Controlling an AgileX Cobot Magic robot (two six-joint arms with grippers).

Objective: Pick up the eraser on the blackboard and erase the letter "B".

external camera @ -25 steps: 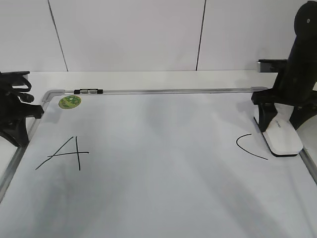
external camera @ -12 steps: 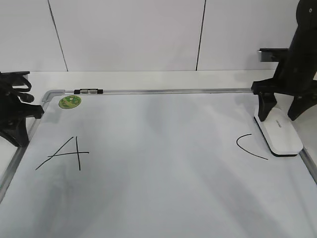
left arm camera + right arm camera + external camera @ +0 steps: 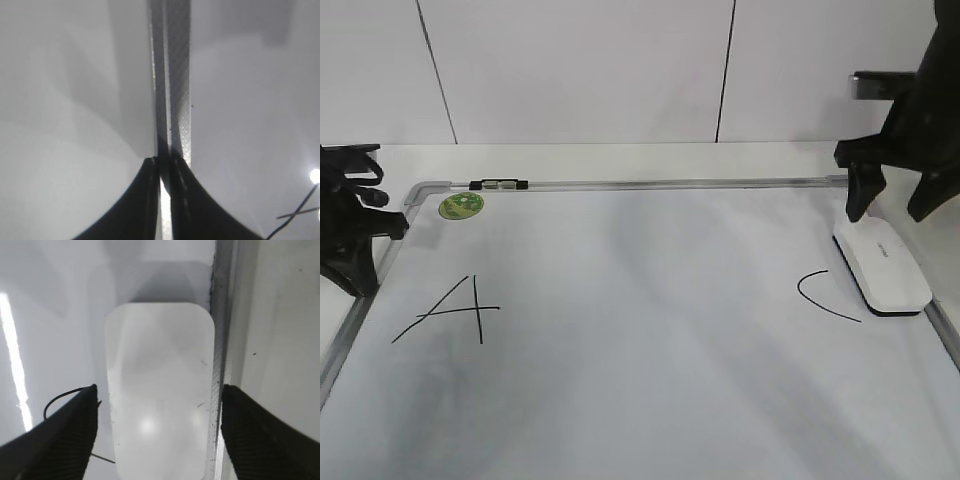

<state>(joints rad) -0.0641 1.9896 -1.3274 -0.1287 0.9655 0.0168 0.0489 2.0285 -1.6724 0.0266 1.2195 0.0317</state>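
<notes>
The white eraser (image 3: 882, 267) lies flat on the blackboard (image 3: 640, 360) by its right frame, next to a black "C" (image 3: 825, 297). My right gripper (image 3: 890, 205) hangs open just above the eraser's far end and touches nothing. In the right wrist view the eraser (image 3: 160, 405) shows between the spread fingers of the right gripper (image 3: 159, 392). No letter "B" shows anywhere; the board's middle is blank. A black "A" (image 3: 450, 310) is at the left. My left gripper (image 3: 360, 265) is shut and empty over the board's left frame (image 3: 175, 75), its fingertips (image 3: 162, 162) together.
A round green sticker (image 3: 461, 205) sits near the board's far left corner. A small black clip (image 3: 498, 184) is on the top frame. A white wall stands behind the table. The board's right frame (image 3: 220, 340) runs right beside the eraser.
My right gripper, which straddled the eraser low on the board, has risen and drawn back. The eraser stays where it lay. The left arm has not moved.
</notes>
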